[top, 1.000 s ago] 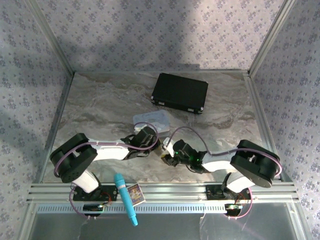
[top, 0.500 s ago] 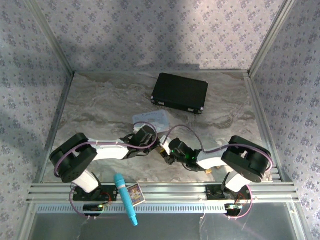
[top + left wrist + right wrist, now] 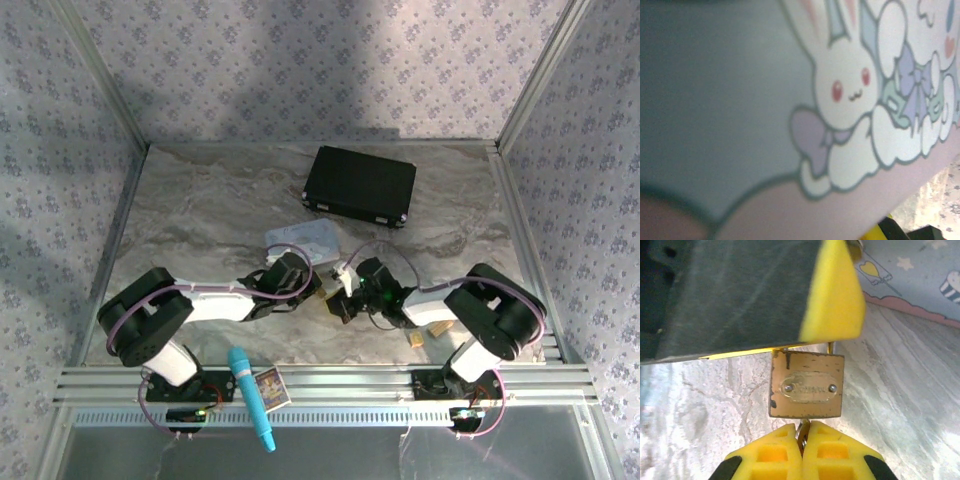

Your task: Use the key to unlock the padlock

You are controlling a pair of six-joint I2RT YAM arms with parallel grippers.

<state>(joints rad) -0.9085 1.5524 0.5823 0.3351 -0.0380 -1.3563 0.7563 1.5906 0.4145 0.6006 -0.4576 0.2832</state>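
Right fingers (image 3: 801,442) edged farther, clamped on key (image 3: 802,431) below padlock (image 3: 806,371); left fingers (image 3: 832,295) state unclear; nameplate (image 3: 808,388) unreadable.

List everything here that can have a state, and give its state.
padlock, upright, held by its top; locked or unlocked cannot be told
key, pinched, tip at the padlock's underside
left gripper, shut on the padlock
right gripper, shut on the key
black case, closed
pastel tin, lid on
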